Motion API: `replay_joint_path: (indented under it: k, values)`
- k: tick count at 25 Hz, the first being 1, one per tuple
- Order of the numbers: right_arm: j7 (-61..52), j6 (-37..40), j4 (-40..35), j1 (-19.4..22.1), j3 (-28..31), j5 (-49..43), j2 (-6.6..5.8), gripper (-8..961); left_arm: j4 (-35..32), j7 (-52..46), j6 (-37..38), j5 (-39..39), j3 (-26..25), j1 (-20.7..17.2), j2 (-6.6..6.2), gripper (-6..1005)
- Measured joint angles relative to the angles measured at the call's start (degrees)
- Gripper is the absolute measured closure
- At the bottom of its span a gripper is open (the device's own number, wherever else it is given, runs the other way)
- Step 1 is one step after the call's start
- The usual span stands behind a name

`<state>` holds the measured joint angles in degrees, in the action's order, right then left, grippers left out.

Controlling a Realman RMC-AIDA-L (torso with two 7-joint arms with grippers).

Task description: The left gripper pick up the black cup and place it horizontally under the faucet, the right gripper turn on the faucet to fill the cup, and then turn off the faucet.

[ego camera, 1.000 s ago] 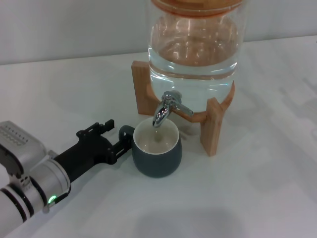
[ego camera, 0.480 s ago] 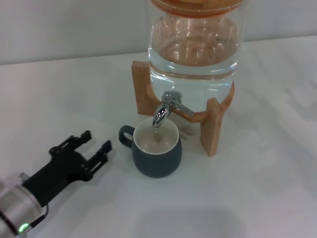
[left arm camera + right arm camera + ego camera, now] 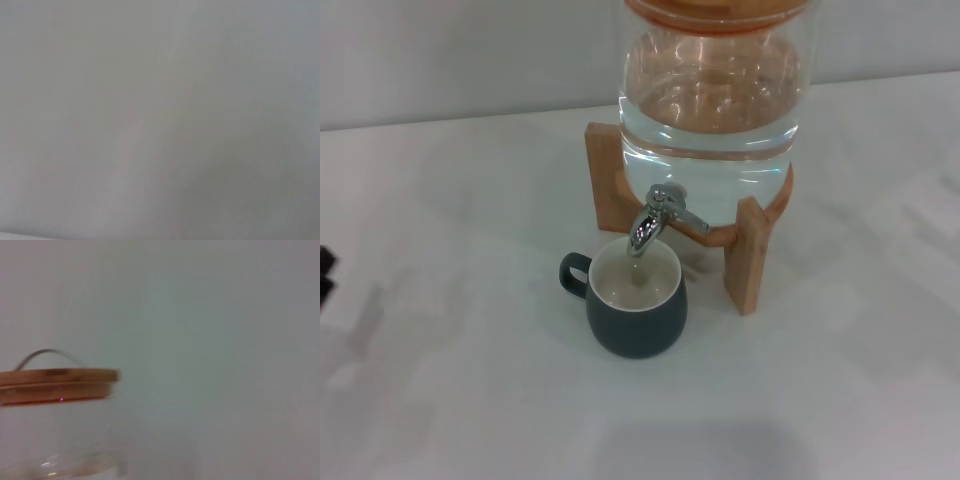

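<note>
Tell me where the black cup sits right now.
In the head view the black cup stands upright on the white table, directly beneath the faucet of the glass jar, its handle toward the robot's left.

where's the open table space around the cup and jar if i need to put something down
Bare table runs wide on the handle side of the black cup, up to the left gripper at the frame edge, and nearer the camera. It is crowded where the faucet overhangs the cup against the wooden stand.

Only two black tips of the left end effector point(image 3: 324, 273) show at the head view's edge.
</note>
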<state>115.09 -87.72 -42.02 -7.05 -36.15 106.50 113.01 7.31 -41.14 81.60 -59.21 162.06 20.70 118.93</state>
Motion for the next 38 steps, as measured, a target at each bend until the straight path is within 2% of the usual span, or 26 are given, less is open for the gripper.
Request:
replay_joint_path:
  k: [3, 6, 10, 11, 12, 19, 26, 38]
  values:
    - [-10.95, -2.44, -10.27, 0.89, -0.02, -7.96, 0.67, 158, 2.25, -2.52, 0.49, -4.56, 0.01, -0.56, -0.02, 370]
    - [-18.13, -6.04, -17.39, 0.67, -0.46, -13.13, 1.66, 158, 3.75, -3.67, 0.3, -7.5, 0.01, -0.83, -0.02, 370]
    - [-27.02, -9.0, -24.35, 0.4, -6.48, -15.19, 1.93, 158, 4.76, -3.97, -0.65, -10.24, 0.01, -0.9, -0.14, 370]
    - [-30.09, -9.11, -27.52, 0.41, -10.31, -15.46, 1.97, 158, 5.61, -4.63, -0.94, -11.15, 0.01, -0.93, -0.25, 370]
    - [-30.09, -9.11, -27.52, 0.41, -10.31, -15.46, 1.97, 158, 5.61, -4.63, -0.94, -11.15, 0.01, -0.93, -0.25, 370]
    - [-38.26, -6.36, -36.55, 0.41, -22.3, -15.58, 2.04, 158, 8.48, -9.36, -2.38, -12.93, 0.01, -0.75, -0.51, 370]
    - [-43.35, 0.67, -41.58, 0.33, -30.35, -18.91, 2.04, 158, 8.61, -9.69, -2.51, -13.07, 0.08, -0.29, -0.98, 370]
    - [-46.99, 5.69, -42.01, -1.7, -36.54, -22.52, 2.04, 158, 8.68, -9.49, -3.83, -13.14, 0.54, 0.23, -0.89, 371]
